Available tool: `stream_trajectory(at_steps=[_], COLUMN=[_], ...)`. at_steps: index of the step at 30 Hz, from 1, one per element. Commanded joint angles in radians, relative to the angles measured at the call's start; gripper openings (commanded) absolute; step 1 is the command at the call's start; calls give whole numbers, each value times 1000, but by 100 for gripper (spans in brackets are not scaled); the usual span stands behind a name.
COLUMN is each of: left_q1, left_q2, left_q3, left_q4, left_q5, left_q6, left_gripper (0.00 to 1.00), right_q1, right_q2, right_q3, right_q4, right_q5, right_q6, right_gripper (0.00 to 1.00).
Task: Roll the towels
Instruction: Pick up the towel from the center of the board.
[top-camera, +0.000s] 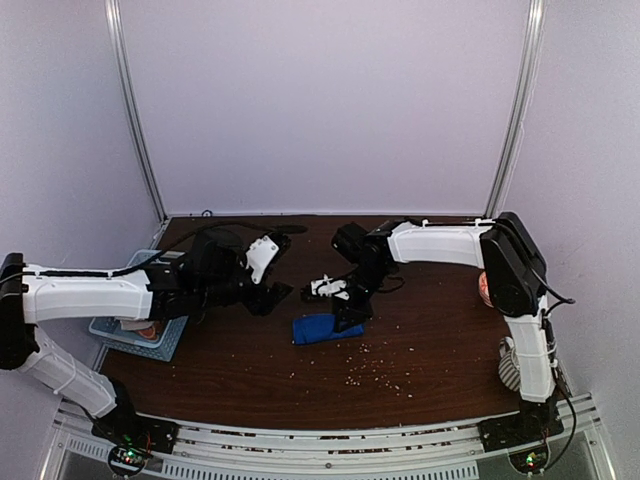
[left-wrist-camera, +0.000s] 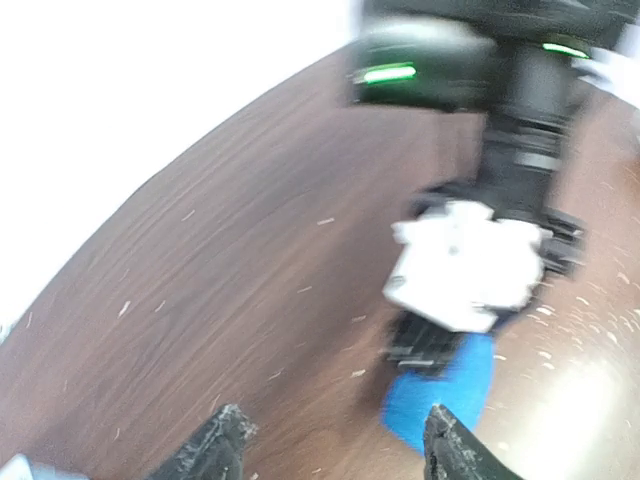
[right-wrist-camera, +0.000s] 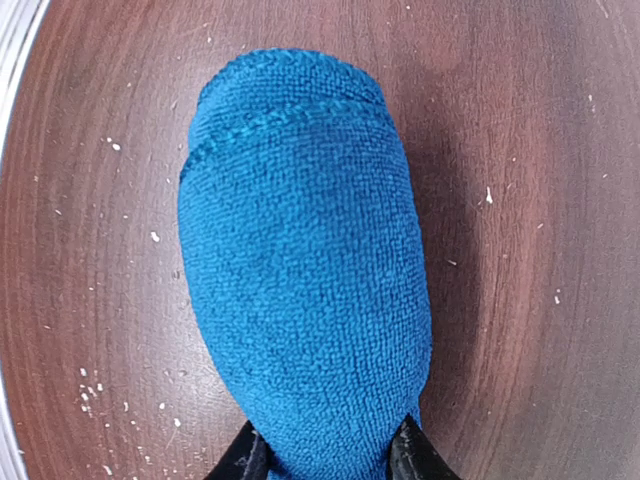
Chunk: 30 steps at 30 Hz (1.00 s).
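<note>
Nothing to read in any view. The blue towel (right-wrist-camera: 300, 290) is plain cloth with no tag or print showing. The brown table (top-camera: 420, 340) carries only pale specks. In the left wrist view, the green light (left-wrist-camera: 388, 73) on the dark housing is a blurred glowing bar, with no letters or numbers.

Dark wood-grain bench (top-camera: 430, 340) scattered with pale crumbs (top-camera: 375, 365), densest near its centre. Light blue basket (top-camera: 120, 335) at the left edge. Orange rounded object (top-camera: 484, 290) at the right edge, mostly hidden. White backdrop (top-camera: 320, 100) at the far side, framed by two metal uprights (top-camera: 135, 110). Slotted metal rail (top-camera: 330, 440) along the near edge.
</note>
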Motion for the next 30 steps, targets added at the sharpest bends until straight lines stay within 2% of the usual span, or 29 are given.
stream_trajectory(at_steps=[1,3,7,11,17,19,30], left_q1=[-132,-201,-246,-296,-308,-310,-314], left_q2=[-8,21,161,253,392,424,557], left_q3=[32,35,131,165,242,252,292], left_q4=[90,44,-109,-112,-159,-163,-91], left_q5=[141,124,115,37,-56,-95,-250], left_q6=[221,301,359,412,438,446,521], left_gripper=[62,64,62,64,66,71,73], right_q1=[0,-1,-3,-4,-19,-28,-52], right_q2=[152,166,189,211,257,270,290], right_q3=[14,34,56,75,109,117,127], right_q4=[-249,-265,-298,-347,-398,-411,-435], right_q5=[0,-6,-41,-65,-100,-111,-152], right_q6=[23,24,23,12,26,30,28], right_gripper=[31,31,31,31,30,30,30])
